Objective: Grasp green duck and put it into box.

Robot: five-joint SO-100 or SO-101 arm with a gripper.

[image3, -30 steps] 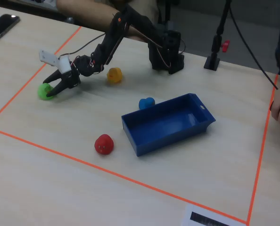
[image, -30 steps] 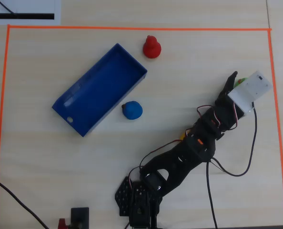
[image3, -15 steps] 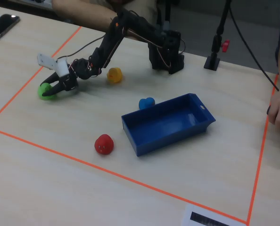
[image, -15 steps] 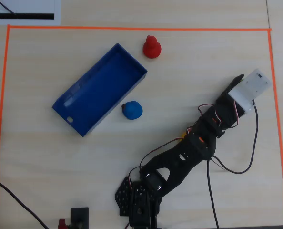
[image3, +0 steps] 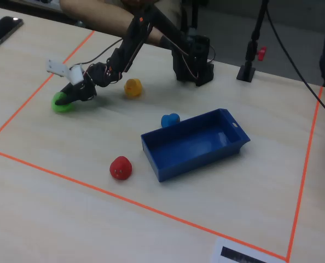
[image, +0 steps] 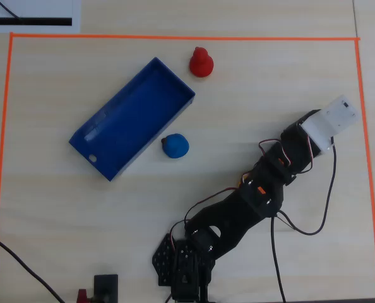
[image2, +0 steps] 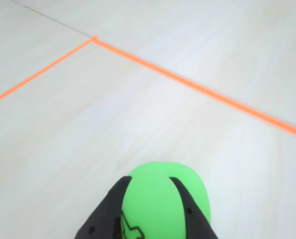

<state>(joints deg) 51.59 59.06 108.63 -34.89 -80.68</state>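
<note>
The green duck (image2: 163, 199) fills the bottom of the wrist view, with one black finger (image2: 108, 209) on its left and the other across its right side. In the fixed view the green duck (image3: 60, 103) rests on the table at the left, by the orange tape, with my gripper (image3: 70, 96) closed around it. In the overhead view the white wrist camera (image: 329, 123) hides the duck and the jaws. The dark blue box (image: 134, 117) lies open far from the gripper, near the table's middle in the fixed view (image3: 192, 143).
A blue duck (image: 175, 146) sits against the box's long side. A red duck (image: 201, 62) stands off one corner of the box. A yellow duck (image3: 132, 87) sits under the arm. Orange tape (image2: 198, 87) frames the work area.
</note>
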